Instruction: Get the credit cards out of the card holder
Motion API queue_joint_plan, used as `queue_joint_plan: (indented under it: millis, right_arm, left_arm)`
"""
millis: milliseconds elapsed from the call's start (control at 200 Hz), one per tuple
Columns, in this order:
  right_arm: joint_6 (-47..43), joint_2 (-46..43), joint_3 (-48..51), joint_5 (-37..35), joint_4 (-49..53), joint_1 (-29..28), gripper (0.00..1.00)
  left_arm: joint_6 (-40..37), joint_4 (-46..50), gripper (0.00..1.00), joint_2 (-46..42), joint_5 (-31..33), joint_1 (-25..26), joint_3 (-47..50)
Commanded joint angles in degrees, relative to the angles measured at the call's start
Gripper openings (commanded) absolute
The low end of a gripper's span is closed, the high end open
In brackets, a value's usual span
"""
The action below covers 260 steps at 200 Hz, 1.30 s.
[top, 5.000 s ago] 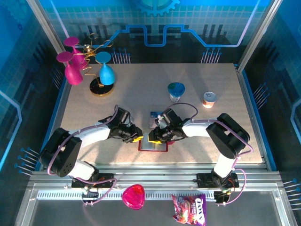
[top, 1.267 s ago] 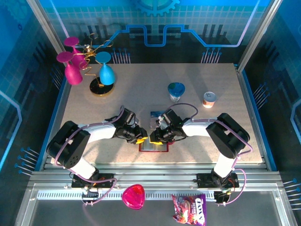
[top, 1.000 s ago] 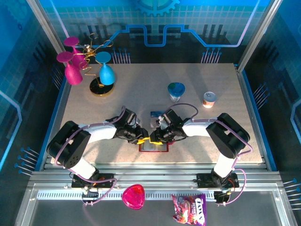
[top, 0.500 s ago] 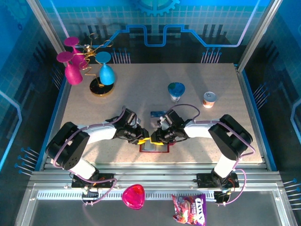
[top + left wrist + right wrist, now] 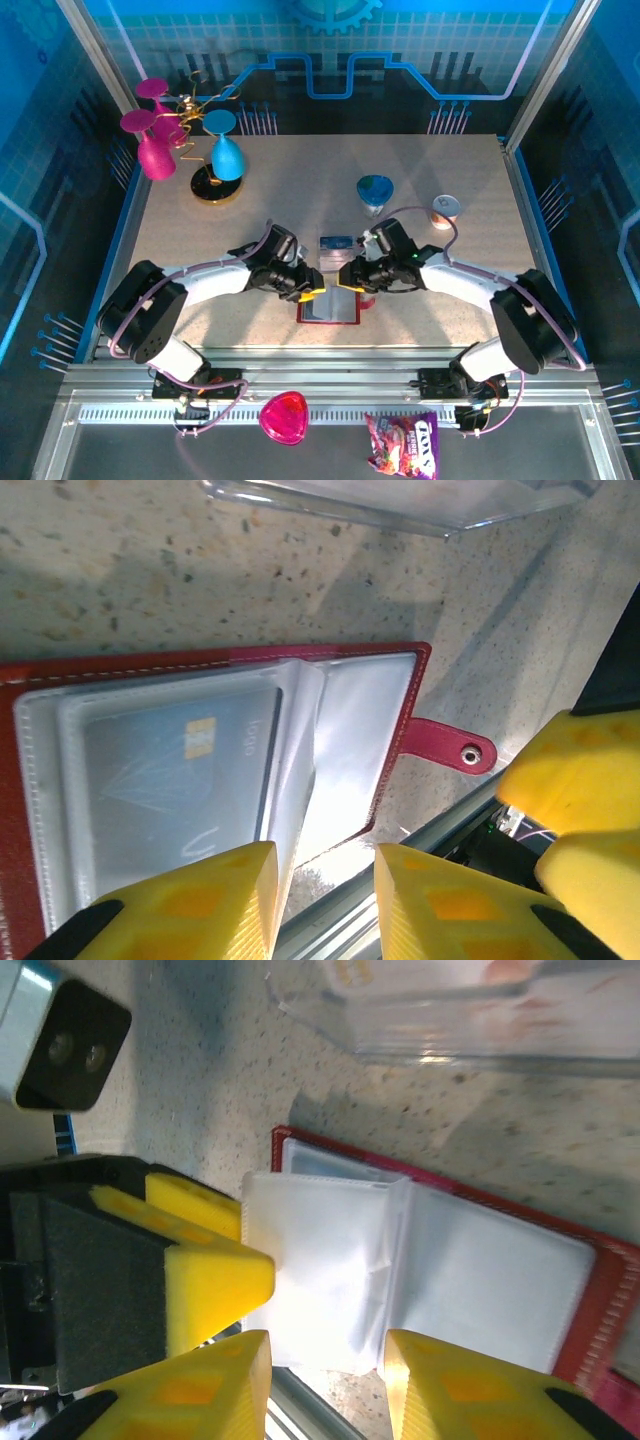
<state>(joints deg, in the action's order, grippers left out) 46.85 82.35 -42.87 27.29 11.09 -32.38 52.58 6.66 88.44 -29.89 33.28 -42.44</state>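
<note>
We've got the left gripper [image 5: 322,868] with jaws parted over the open red card holder [image 5: 150,666], and a chip card [image 5: 170,770] sits pocketed just ahead of them. The right gripper [image 5: 325,1348] is parted too, clear pockets [image 5: 330,1260] just ahead.

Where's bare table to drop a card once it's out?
Widest bare patch: rear centre, between the blue goblet and the blue cup. Also left, between the pink goblets and the left arm. Crowded around the card holder, hemmed by the clear stand and right arm.
</note>
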Motion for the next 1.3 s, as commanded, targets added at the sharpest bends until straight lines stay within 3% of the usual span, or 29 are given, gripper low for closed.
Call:
queue_joint_plan:
  millis: [0, 500, 730, 1296]
  right_arm:
    - [-2.7, -2.9, 1.6, -1.0, 5.6, 2.6, 0.35]
    - [-3.2, -6.1, 4.7, -0.6, 6.3, 5.4, 0.36]
    - [-3.4, -6.6, 5.2, -0.4, 6.7, 5.8, 0.36]
    - [-3.7, -8.8, 5.1, -0.6, 9.0, 6.5, 0.36]
  left_arm:
    - [0.4, 1.1, 0.31, 1.2, -1.8, 1.3, -2.0]
    - [1.7, -0.9, 0.17, 6.9, -1.8, 4.4, -5.3]
    - [3.2, -3.5, 0.17, 9.4, -2.4, 5.0, -6.6]
    - [4.3, -6.5, 0.31, 11.6, -3.2, 5.3, -10.1]
